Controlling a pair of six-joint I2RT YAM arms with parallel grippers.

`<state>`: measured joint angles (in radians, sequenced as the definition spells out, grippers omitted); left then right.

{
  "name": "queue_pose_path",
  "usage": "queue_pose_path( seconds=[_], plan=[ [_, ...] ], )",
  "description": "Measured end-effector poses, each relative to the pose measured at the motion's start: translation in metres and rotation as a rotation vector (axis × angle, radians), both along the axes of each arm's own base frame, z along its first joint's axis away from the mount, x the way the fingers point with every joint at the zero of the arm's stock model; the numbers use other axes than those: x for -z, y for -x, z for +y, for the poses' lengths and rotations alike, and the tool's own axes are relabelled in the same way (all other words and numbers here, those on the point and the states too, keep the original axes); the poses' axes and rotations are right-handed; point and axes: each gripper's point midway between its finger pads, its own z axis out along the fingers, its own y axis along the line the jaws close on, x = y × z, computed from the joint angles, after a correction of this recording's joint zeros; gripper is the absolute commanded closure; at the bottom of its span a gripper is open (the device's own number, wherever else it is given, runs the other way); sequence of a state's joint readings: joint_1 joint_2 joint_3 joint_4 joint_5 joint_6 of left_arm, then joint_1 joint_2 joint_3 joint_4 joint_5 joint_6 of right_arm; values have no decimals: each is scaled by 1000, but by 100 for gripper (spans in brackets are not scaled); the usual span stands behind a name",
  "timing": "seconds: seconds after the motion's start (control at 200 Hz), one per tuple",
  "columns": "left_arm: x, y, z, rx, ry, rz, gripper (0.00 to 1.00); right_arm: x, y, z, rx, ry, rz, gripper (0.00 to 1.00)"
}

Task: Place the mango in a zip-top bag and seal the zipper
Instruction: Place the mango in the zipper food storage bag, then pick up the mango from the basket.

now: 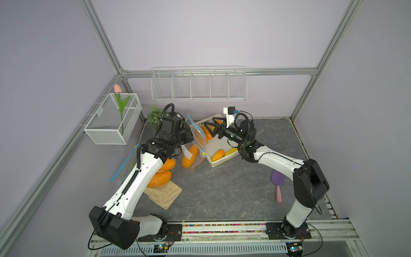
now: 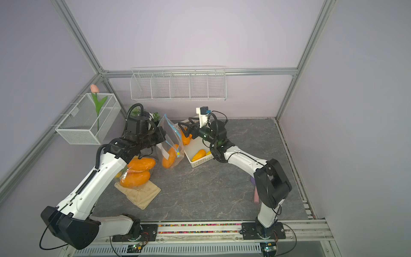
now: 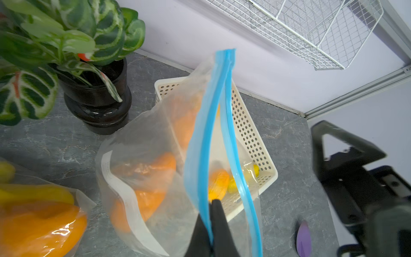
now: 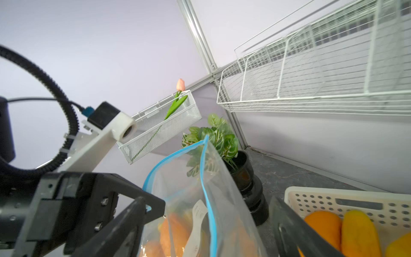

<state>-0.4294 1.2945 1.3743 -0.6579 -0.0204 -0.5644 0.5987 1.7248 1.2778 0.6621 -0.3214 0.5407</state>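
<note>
A clear zip-top bag (image 1: 196, 133) (image 2: 169, 135) with a blue zipper stands upright on the table, with an orange mango (image 1: 190, 156) (image 2: 170, 156) at its bottom. My left gripper (image 3: 211, 205) (image 2: 163, 136) is shut on one blue lip of the zipper (image 3: 203, 142). The other lip (image 3: 235, 155) hangs apart from it, so the mouth is open. A yellow slider (image 1: 203, 153) sits at the zipper's lower end. My right gripper (image 1: 210, 129) (image 2: 185, 129) (image 4: 206, 201) is open beside the bag's mouth, above the basket, and holds nothing.
A cream perforated basket (image 1: 222, 162) (image 2: 201, 164) right of the bag holds several mangoes (image 1: 218, 155). Bagged mangoes (image 1: 160, 178) lie on a beige cloth (image 1: 165, 197) under my left arm. A potted plant (image 3: 97, 95) stands at the back left. A purple brush (image 1: 278, 180) lies at the right.
</note>
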Motion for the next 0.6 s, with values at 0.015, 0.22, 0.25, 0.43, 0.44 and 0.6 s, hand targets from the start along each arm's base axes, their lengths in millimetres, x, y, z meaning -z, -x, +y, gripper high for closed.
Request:
queue_pose_path(
  seconds=[0.015, 0.22, 0.25, 0.43, 0.44, 0.6],
  plan=[
    [0, 0, 1, -3, 0, -1, 100, 0, -4, -5, 11, 3, 12, 14],
    [-5, 4, 13, -29, 0, -15, 100, 54, -64, -16, 99, 188, 250, 15],
    [-5, 5, 13, -29, 0, -16, 100, 71, -71, -11, 94, 228, 293, 15],
    [-1, 7, 14, -27, -6, -9, 100, 183, -94, 14, 57, 422, 517, 17],
    [0, 7, 14, -27, -6, -8, 100, 189, -94, 15, 54, 432, 528, 17],
    [4, 7, 17, -37, -15, -2, 100, 252, -98, 30, 21, 513, 643, 16]
  ],
)
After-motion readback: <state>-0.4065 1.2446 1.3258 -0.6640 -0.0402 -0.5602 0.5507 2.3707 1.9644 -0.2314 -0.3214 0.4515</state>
